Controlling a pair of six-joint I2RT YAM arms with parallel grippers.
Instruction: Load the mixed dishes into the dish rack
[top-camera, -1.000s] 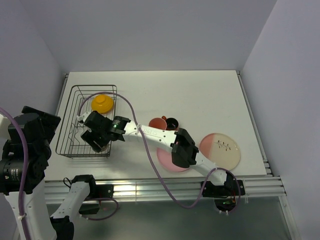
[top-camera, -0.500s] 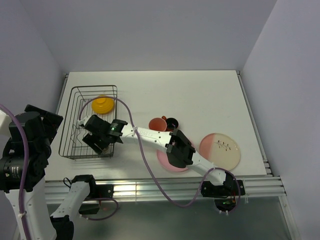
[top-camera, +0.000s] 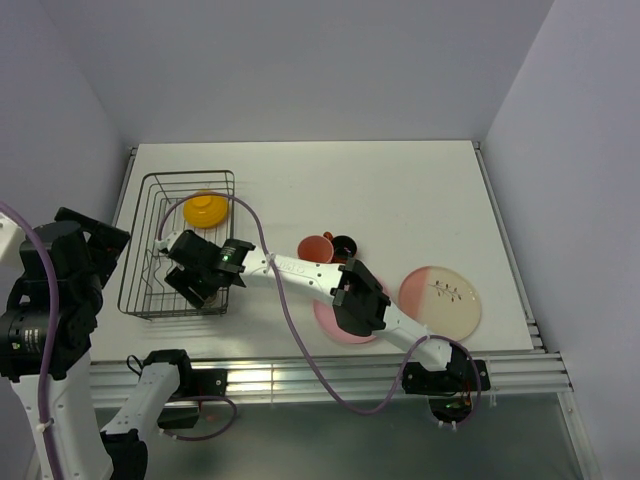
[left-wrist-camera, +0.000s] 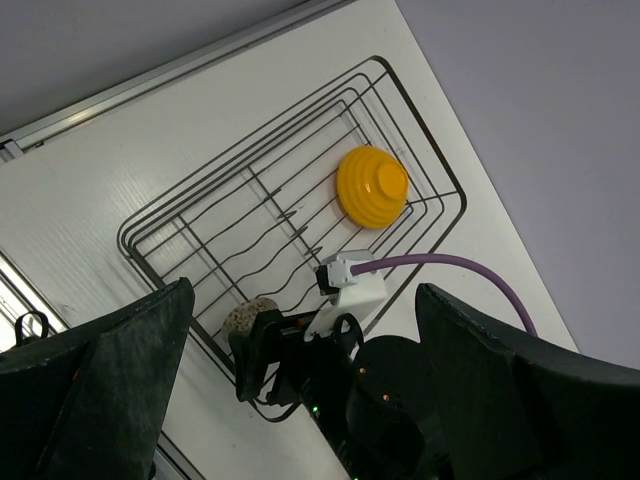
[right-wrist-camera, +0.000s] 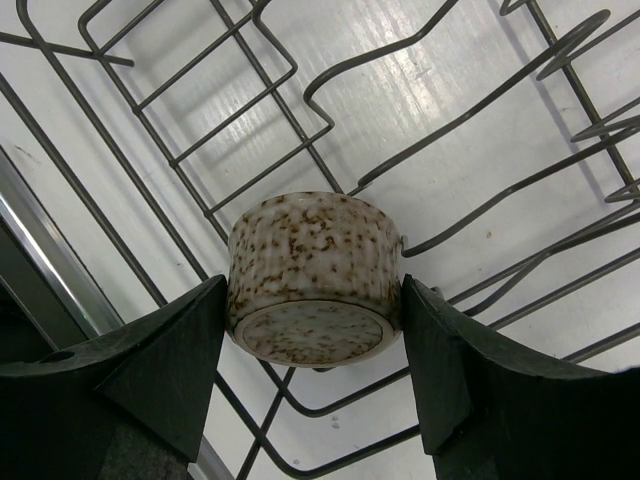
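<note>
My right gripper (right-wrist-camera: 313, 300) is shut on the small speckled beige cup (right-wrist-camera: 315, 278), held base-up low inside the dish rack (right-wrist-camera: 190, 78). From above, the right gripper (top-camera: 192, 278) is at the front right corner of the rack (top-camera: 190, 172) and covers the cup. The orange-yellow bowl (top-camera: 204, 209) lies upside down at the rack's far end. The pink tumbler (top-camera: 316, 247) and dark red-brown cup (top-camera: 343, 244) stand mid-table. The pink plate (top-camera: 328, 322) lies partly under the right arm, with the pink-and-cream plate (top-camera: 440, 301) to its right. My left gripper (top-camera: 88, 250) is open, empty and raised left of the rack.
The left wrist view looks down on the rack (left-wrist-camera: 425, 130), the bowl (left-wrist-camera: 372, 187), the speckled cup (left-wrist-camera: 250, 316) and the right arm's purple cable (left-wrist-camera: 450, 265). A metal rail (top-camera: 300, 372) runs along the table's near edge. Walls close in the left, back and right.
The right gripper with the cup has moved lower into the rack's front corner. The left arm has shifted a little.
</note>
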